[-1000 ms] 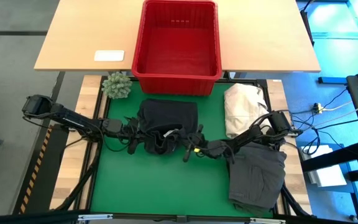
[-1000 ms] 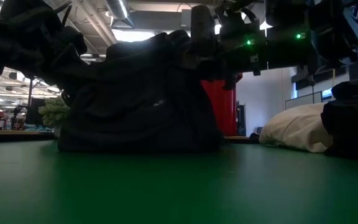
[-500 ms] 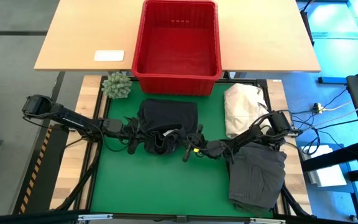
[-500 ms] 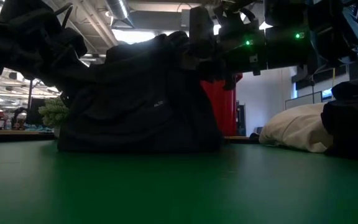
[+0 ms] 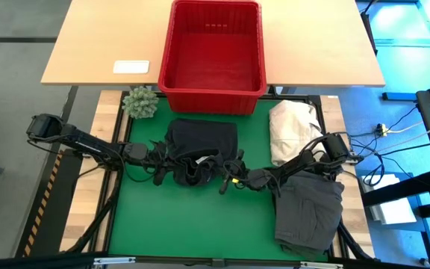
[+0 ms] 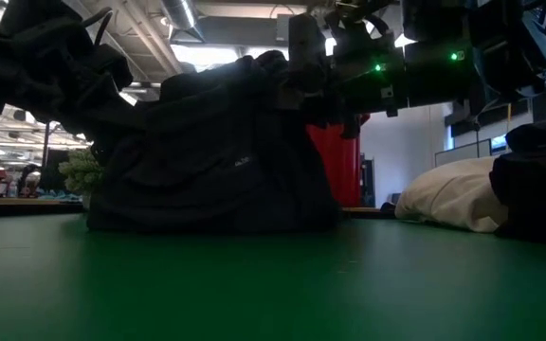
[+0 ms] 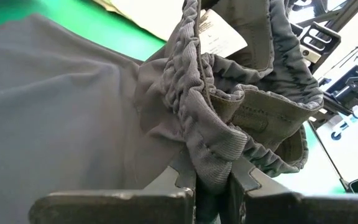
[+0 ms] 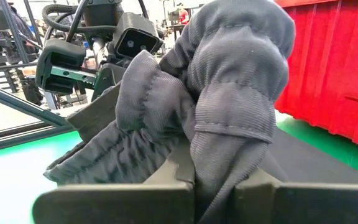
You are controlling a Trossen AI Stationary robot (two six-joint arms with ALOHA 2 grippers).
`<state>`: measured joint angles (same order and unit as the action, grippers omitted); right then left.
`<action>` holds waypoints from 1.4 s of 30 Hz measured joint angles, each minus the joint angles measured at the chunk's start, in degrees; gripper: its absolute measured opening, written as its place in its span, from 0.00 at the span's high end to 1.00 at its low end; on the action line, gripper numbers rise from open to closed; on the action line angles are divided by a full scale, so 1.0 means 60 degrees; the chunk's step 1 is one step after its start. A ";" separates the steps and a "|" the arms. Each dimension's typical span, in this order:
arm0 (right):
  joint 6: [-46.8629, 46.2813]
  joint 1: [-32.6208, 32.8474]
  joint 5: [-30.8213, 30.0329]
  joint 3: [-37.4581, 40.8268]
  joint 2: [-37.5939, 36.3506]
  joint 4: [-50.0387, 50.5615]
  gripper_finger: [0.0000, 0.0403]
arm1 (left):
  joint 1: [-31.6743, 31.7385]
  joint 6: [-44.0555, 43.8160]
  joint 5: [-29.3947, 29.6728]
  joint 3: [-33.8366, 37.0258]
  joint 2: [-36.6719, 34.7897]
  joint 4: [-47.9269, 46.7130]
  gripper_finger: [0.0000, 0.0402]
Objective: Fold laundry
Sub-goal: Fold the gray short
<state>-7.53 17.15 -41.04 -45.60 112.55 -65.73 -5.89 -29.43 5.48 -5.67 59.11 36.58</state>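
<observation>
A black garment point(image 5: 200, 143) with an elastic ribbed waistband and a white tag point(image 7: 219, 36) lies in the middle of the green mat. Its far part lies flat on the mat. Its near, waistband end is bunched and raised between my two grippers. My left gripper point(image 5: 167, 165) is shut on the waistband at the garment's left side. My right gripper point(image 5: 227, 176) is shut on it at the right side. In the low view the garment point(image 6: 216, 152) stands as a dark mound with its lower edge on the mat. My left gripper pinches the ribbed waistband point(image 7: 211, 163) between its two fingers, coming level from the table's left. The fabric there is gathered in several layers. The held end is raised off the mat and the rest trails down onto it, slack. My right gripper pinches a bunched fold of the same waistband point(image 8: 219, 149) between its two fingers, coming level from the table's right. Several gathered layers bulge above the fingers. This end is held up off the mat, with the cloth sagging between the two grippers.
A red basket point(image 5: 213, 52) stands on the wooden table beyond the mat. A cream-white cloth heap point(image 5: 293, 131) lies at the mat's right far corner, with a dark grey garment point(image 5: 309, 213) near it. A small plant point(image 5: 140, 102) sits far left. Bare green mat point(image 5: 192, 224) lies nearer.
</observation>
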 joint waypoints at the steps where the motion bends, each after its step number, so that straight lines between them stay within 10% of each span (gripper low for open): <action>1: -0.0004 0.0001 0.0000 0.0000 0.0000 0.0000 0.97 | 0.0000 0.0000 -0.0002 0.0000 0.0000 0.0001 0.94; 42: -0.0022 0.0000 0.0011 0.0000 0.0004 0.0219 0.97 | 0.0000 0.0011 -0.0007 0.0000 0.0000 -0.0011 0.94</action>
<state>-7.66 17.15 -40.97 -45.60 112.57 -64.42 -5.89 -29.36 5.43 -5.67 59.11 36.51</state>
